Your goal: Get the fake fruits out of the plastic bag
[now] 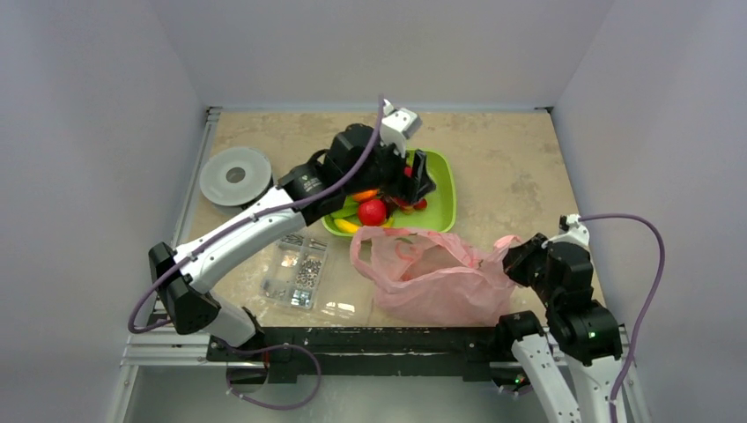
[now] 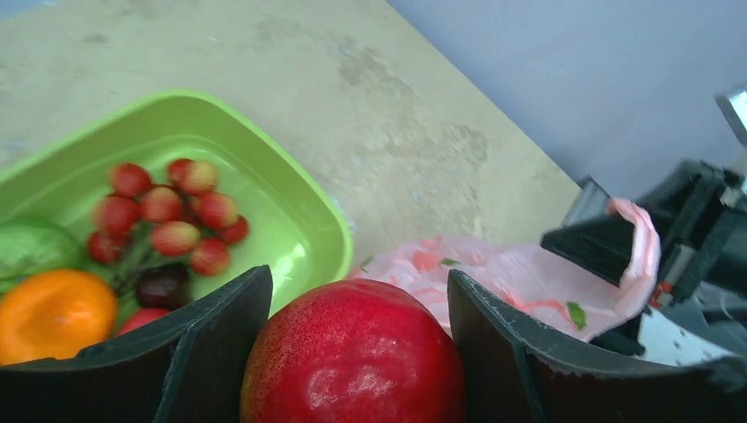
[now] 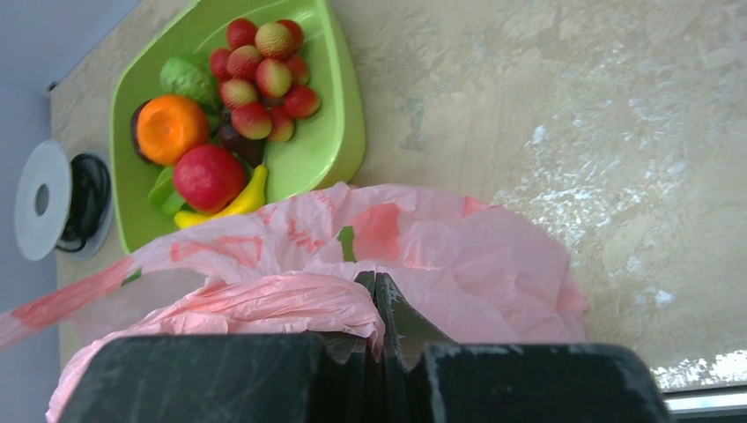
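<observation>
From overhead, a grey spool (image 1: 235, 174) and a clear screw box (image 1: 299, 269) sit either side of the left arm, which stretches over the green tray (image 1: 443, 189) and hides part of it. The left gripper (image 1: 416, 181) hangs there above the fake fruits (image 1: 370, 210) heaped in the tray. The plastic bag (image 1: 432, 278) slumps on the table just in front, the right gripper (image 1: 514, 258) at its right edge. From the left wrist, the jaws stand apart, a red fruit (image 2: 352, 357) framed between them, a berry cluster (image 2: 167, 216) beyond. From the right wrist, the jaws are pressed together on a fold of the pink bag (image 3: 291, 304), whose bulk screens the tray's near rim.
</observation>
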Tool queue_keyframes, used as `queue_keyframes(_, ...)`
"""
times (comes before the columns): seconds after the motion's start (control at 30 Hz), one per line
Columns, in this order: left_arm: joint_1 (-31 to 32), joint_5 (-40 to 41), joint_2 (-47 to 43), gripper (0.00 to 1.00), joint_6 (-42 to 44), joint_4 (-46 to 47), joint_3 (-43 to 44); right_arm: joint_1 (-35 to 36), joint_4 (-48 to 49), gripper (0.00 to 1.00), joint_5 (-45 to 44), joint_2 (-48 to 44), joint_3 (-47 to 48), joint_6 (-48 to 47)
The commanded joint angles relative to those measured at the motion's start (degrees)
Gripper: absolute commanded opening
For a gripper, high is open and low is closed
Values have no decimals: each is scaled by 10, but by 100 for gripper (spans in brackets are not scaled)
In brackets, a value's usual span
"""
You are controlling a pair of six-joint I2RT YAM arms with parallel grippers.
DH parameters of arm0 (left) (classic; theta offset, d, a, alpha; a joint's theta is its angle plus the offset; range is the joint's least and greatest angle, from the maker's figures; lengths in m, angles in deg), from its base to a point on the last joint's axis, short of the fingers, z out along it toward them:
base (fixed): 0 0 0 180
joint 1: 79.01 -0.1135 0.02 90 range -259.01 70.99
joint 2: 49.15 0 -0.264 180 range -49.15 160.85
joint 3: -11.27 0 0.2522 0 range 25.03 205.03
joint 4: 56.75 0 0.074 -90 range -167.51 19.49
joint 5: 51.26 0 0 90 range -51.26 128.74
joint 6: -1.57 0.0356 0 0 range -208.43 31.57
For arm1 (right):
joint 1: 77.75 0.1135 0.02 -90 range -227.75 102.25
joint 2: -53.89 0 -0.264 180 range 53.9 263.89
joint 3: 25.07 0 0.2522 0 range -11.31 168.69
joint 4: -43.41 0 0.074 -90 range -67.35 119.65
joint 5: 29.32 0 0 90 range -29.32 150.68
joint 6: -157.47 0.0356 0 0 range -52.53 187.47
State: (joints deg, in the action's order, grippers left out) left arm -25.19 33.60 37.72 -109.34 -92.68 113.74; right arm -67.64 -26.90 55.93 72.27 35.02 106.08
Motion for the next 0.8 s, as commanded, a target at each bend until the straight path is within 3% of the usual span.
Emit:
queue_keyframes(0.0,-68,78,-21,0,8,-35,43,2,3,0,-95,41,39,21)
queue_keyframes(0.23,-152,152,72,0,-7,-98,94,2,-48,0,-226,146,155,20)
queue_keyframes(0.37,-174,174,108,0,-17,-81,83,2,-60,0,-295,191,213,8)
queue_keyframes(0.6,-184,136,188,0,-5,-70,116,2,-68,0,-428,258,281,-39)
queue_keyframes(0.77,-185,104,255,0,-3,-68,162,2,-48,0,-447,274,306,-70)
